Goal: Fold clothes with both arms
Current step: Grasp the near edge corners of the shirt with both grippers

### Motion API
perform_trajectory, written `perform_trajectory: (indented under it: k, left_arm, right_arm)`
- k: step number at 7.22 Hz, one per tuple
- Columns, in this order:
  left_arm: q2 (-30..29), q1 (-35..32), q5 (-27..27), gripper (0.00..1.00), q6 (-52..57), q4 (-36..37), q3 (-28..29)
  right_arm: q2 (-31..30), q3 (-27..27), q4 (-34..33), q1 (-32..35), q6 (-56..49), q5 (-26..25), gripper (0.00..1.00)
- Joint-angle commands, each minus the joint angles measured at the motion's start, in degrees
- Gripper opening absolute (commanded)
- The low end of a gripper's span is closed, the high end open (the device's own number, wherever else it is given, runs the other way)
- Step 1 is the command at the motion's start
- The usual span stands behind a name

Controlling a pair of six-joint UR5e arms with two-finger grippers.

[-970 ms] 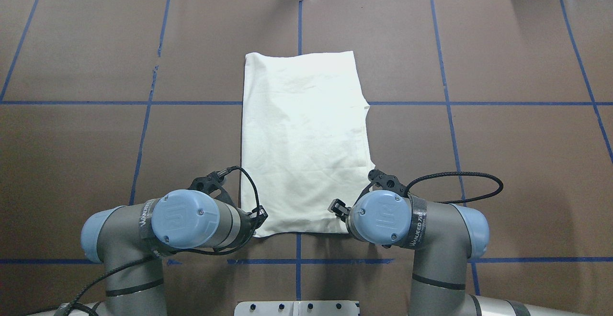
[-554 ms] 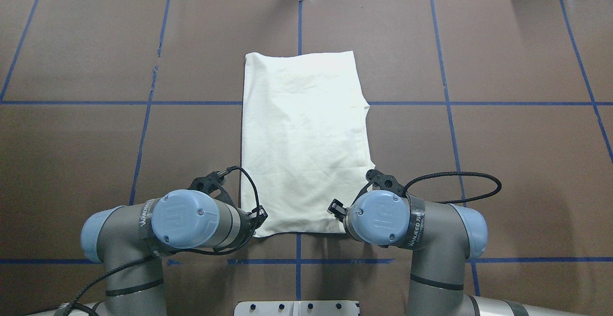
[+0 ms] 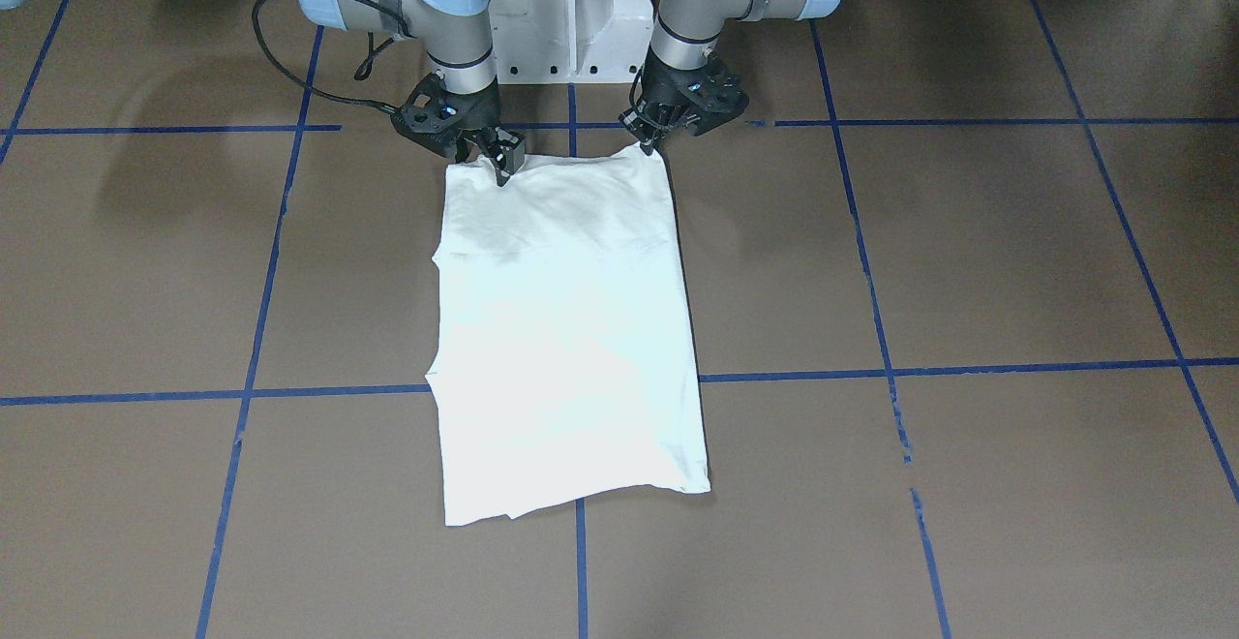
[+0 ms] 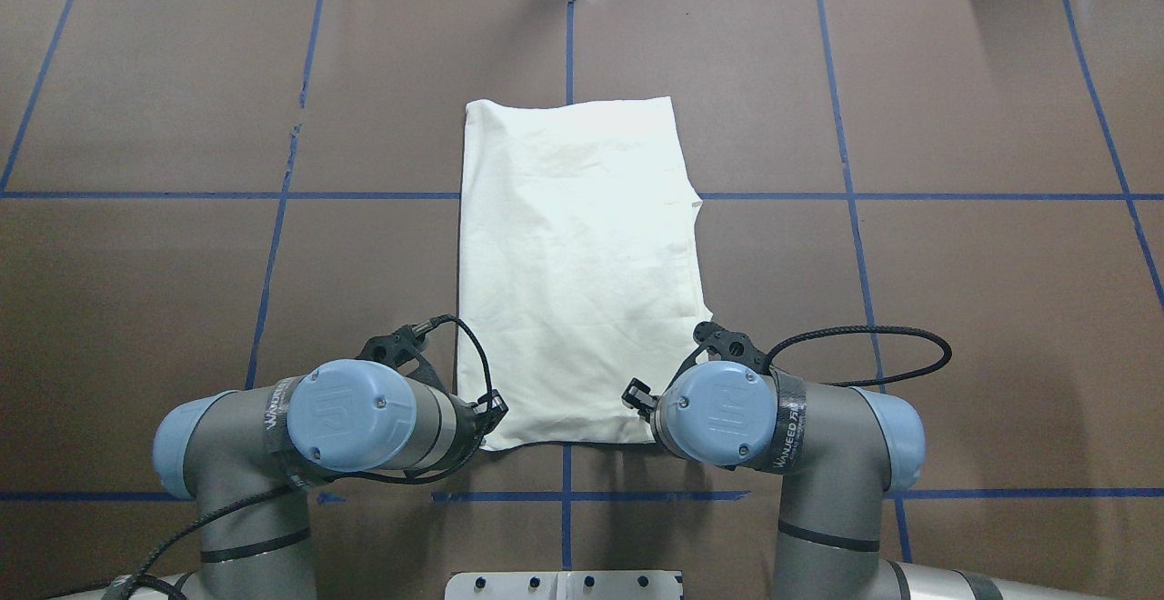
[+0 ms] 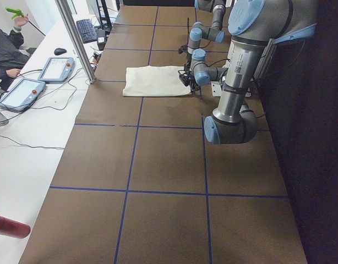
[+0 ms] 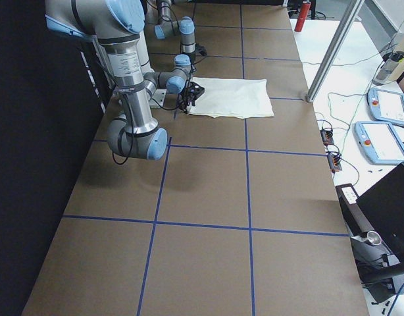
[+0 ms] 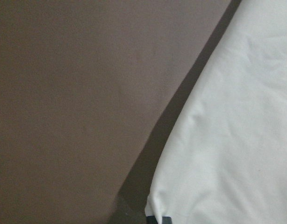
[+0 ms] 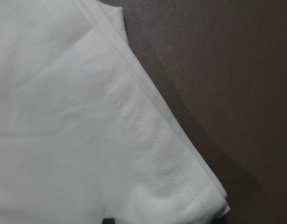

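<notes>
Two grippers: both low at the table surface, one on each corner of the shirt's near short edge.
Left gripper: at the near-left corner. Its wrist view shows the puckered cloth corner meeting a dark fingertip. The jaws are clamped on it.
Right gripper: at the near-right, hemmed corner, with one finger over the cloth edge. Jaw gap not readable; not yet clamped.
Shirt: plain cream side up, folded into a narrow rectangle, flat on the brown table, centred in front of the base.
Long axis: runs straight away from the robot, along the centre tape line.
Direction from grippers: all the cloth lies forward of both and between them.
Nearer arm: neither; each is at its own corner.
Next move (judgement): carry the near edge forward over the far edge, halving the length.
Condition: equal travel on both sides, or the fold skews.
</notes>
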Motion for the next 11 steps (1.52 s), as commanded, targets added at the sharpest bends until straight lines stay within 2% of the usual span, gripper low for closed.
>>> perform_trajectory:
  k: [1,6,8,11]
  left_arm:
    - [-0.01,0.03,0.00,0.00,0.00,0.00,0.00]
    - [0.08,0.03,0.00,0.00,0.00,0.00,-0.17]
    - [0.43,0.03,0.09,0.00,0.00,0.00,-1.83]
    - [1.74,1.51,0.18,0.00,1.93,9.28,-12.09]
  right_arm:
    - [0.35,0.05,-0.03,0.65,-0.19,0.27,0.00]
    - [1.32,0.13,-0.03,1.36,-0.28,0.45,0.00]
    - [1.15,2.84,0.06,1.45,-0.19,0.27,0.00]
    - [-0.34,7.40,0.15,1.19,-0.54,0.62,0.00]
